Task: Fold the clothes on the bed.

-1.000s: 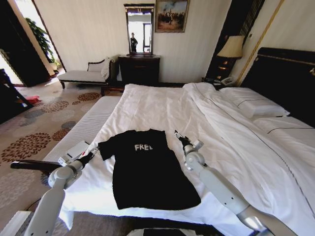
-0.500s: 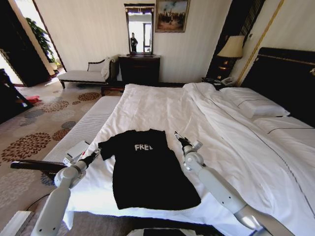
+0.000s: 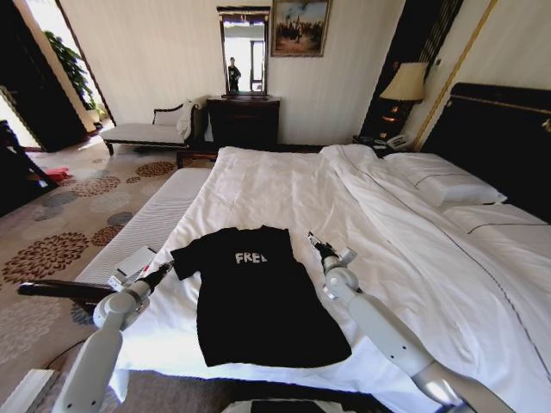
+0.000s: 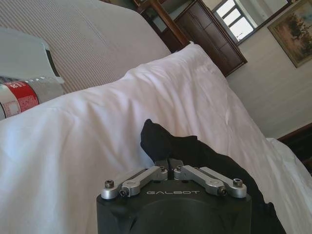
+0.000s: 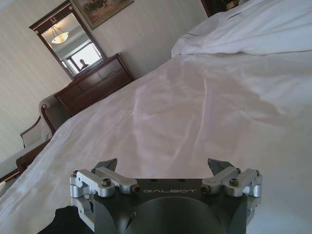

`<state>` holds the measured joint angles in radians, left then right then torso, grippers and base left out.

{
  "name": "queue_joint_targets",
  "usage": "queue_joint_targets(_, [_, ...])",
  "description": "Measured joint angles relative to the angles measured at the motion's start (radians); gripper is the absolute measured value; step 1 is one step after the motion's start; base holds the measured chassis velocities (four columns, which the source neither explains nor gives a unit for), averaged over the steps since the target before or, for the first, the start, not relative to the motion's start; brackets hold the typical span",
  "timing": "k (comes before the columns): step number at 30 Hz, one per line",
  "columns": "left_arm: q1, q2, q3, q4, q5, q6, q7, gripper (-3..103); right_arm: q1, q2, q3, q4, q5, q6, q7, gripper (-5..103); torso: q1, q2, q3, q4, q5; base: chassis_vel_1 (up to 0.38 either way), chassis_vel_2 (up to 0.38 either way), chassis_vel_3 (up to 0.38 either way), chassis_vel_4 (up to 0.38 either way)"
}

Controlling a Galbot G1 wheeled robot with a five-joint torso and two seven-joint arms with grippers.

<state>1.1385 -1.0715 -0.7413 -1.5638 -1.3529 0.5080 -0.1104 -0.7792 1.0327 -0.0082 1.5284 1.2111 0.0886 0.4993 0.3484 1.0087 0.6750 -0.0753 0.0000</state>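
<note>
Clothes [image 3: 258, 297] lie flat on the near part of the bed [image 3: 284, 189]: one black short-sleeved T-shirt with white chest lettering, spread face up on the white sheet, collar toward the far side and hem toward the near edge. At the shirt's left sleeve, the left gripper [image 3: 165, 270] has its fingers [image 4: 162, 170] clenched on the black sleeve fabric, which bunches up just beyond the fingertips (the left wrist view shows this closely). Just beside the shirt's right shoulder, the right gripper [image 3: 317, 245] hovers over bare sheet with its fingers [image 5: 108, 165] spread wide apart, grasping nothing. White pillows [image 3: 443, 185] rest at the far right against the dark headboard [image 3: 499, 138]. Along the bed's left side runs a white-cushioned bench [image 3: 151, 224].
</note>
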Motion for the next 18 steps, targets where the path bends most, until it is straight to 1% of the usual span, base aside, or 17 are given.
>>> queue_joint_targets(6, [0.004,0.02,-0.017,-0.002,-0.002,-0.001,0.0,0,-0.009,-0.001,0.005,0.002,-0.002,0.0,0.0,100,0.0,0.0,0.0,-0.0001,0.0,0.0,0.0,0.0,0.0])
queue_joint_targets(9, [0.016,0.027,-0.015,-0.003,0.028,-0.001,-0.001,0,-0.011,-0.002,0.007,0.003,-0.002,0.0,0.0,100,0.0,0.0,0.0,0.0,0.0,0.0,0.0,0.0,0.0])
queue_joint_targets(10, [0.021,0.026,-0.015,-0.003,0.04,-0.001,-0.002,6,-0.012,-0.003,0.008,0.004,-0.003,0.0,0.001,100,0.0,0.0,0.0,0.0003,0.0,0.0,0.0,0.0,0.0])
queue_joint_targets(11, [0.021,0.026,-0.015,-0.003,0.04,-0.001,-0.002,6,-0.012,-0.003,0.008,0.004,-0.003,0.0,0.001,100,0.0,0.0,0.0,0.0003,0.0,0.0,0.0,0.0,0.0])
queue_joint_targets(12, [0.023,0.024,-0.015,-0.005,0.044,0.0,-0.002,11,-0.012,-0.003,0.009,0.004,-0.003,0.0,0.001,100,0.0,0.0,0.0,0.0004,0.0001,0.0,0.0,0.0,0.0])
queue_joint_targets(13, [0.026,0.022,-0.018,-0.008,0.048,0.002,-0.002,11,-0.014,-0.003,0.01,0.005,-0.003,0.0,0.001,100,0.0,0.0,0.0,0.0004,0.0,0.0,0.0,0.0,0.0])
queue_joint_targets(16, [0.035,0.023,-0.038,-0.022,0.052,0.005,0.001,26,-0.021,-0.005,0.015,0.008,-0.004,0.0,0.001,100,0.0,0.0,0.0,0.0001,0.0,0.0,0.0,0.0,0.0])
queue_joint_targets(17, [0.035,0.023,-0.038,-0.022,0.052,0.005,0.001,26,-0.021,-0.005,0.015,0.008,-0.004,0.0,0.001,100,0.0,0.0,0.0,0.0001,0.0,0.0,0.0,0.0,0.0])
queue_joint_targets(18, [0.041,0.028,-0.048,-0.028,0.053,0.005,0.01,32,-0.025,-0.007,0.018,0.008,-0.006,0.0,0.001,100,0.0,0.0,0.0,0.0001,0.0,0.0,0.0,0.0,0.0])
